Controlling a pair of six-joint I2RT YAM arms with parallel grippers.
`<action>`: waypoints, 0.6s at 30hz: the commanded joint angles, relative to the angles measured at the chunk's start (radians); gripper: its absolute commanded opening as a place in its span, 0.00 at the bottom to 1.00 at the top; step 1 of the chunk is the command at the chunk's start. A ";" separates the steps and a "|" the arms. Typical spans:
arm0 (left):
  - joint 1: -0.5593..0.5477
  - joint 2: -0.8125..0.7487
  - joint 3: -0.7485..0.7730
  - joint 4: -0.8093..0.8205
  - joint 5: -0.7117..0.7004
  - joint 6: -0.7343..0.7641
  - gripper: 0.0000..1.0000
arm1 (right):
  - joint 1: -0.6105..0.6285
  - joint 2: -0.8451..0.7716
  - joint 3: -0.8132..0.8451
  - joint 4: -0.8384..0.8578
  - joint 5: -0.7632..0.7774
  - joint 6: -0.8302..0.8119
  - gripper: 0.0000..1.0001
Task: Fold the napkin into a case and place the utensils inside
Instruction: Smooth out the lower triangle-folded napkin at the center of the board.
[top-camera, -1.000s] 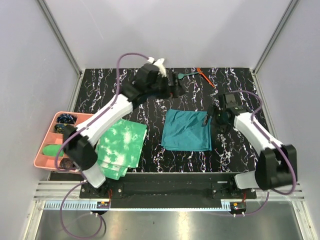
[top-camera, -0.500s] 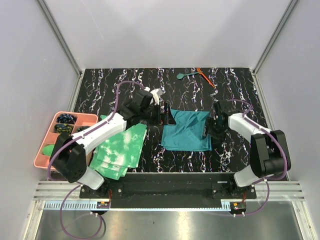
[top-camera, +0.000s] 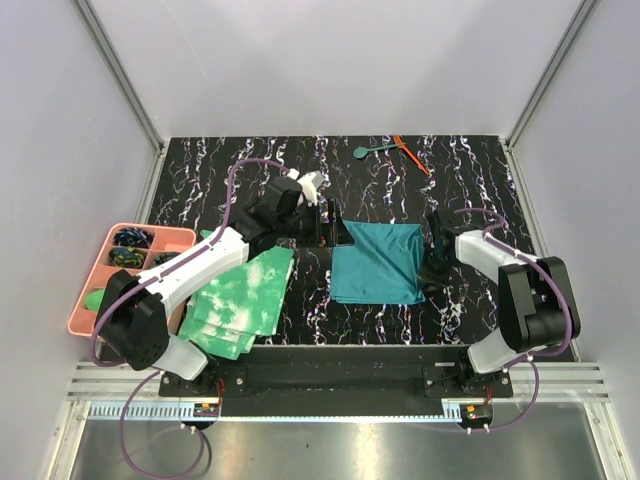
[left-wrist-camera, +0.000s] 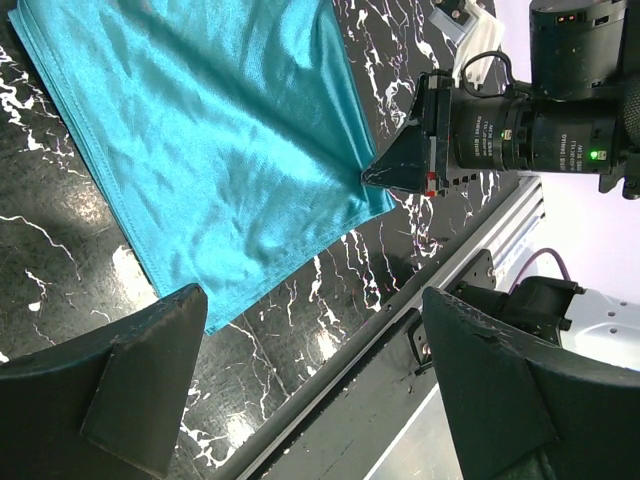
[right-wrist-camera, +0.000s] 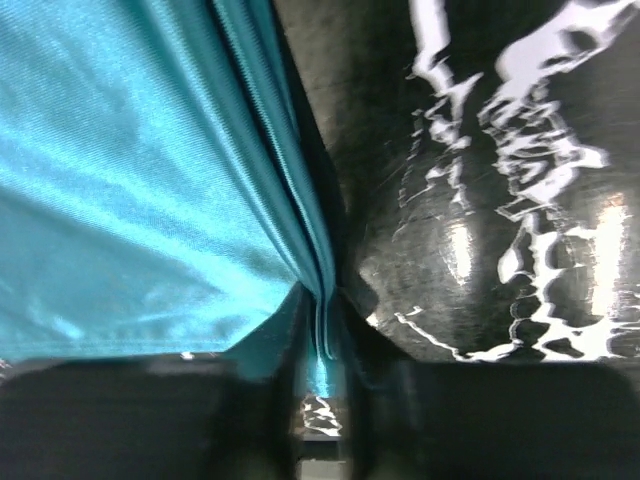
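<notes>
The dark teal soft cloth napkin (top-camera: 375, 262) lies flat on the black white-veined marble-pattern table (top-camera: 470, 180), about in the middle between the two arms. At its right edge, near the front corner, the right gripper (top-camera: 433, 268) is low on the table. Its jaws are clenched on the border of the napkin. In the right wrist view the cloth (right-wrist-camera: 150, 180) runs into the narrow slot between the two dark fingers (right-wrist-camera: 265, 400), and more than one layer shows at that edge. The left wrist view shows the same grip from the other side: the black tip of the right gripper (left-wrist-camera: 385, 172) pinches the napkin (left-wrist-camera: 200, 150) at a corner, and small folds spread out from this point.

The left gripper (top-camera: 328, 226) is at the far left corner of the napkin. Its jaws are released and spread wide and hold nothing; the two fingers (left-wrist-camera: 140, 380) stand over the table just beside the napkin's edge.

The small teal plastic spoon with a round bowl (top-camera: 368, 151) and the thin orange-red plastic stick (top-camera: 411, 155) lie close together at the far edge of the table, well apart from the napkin. On the left are the light green-and-white tie-dye cloths (top-camera: 245, 290), and beside them the pink compartment tray (top-camera: 78, 305).
</notes>
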 joint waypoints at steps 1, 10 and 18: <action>0.001 -0.013 -0.006 0.052 0.025 -0.003 0.91 | -0.007 0.005 0.064 -0.035 0.108 -0.006 0.37; 0.007 -0.004 0.000 0.042 0.023 -0.003 0.91 | -0.010 -0.053 0.148 -0.039 0.108 -0.044 0.60; 0.007 -0.019 0.000 0.026 0.043 -0.003 0.90 | -0.039 0.119 0.224 0.004 0.099 -0.082 0.47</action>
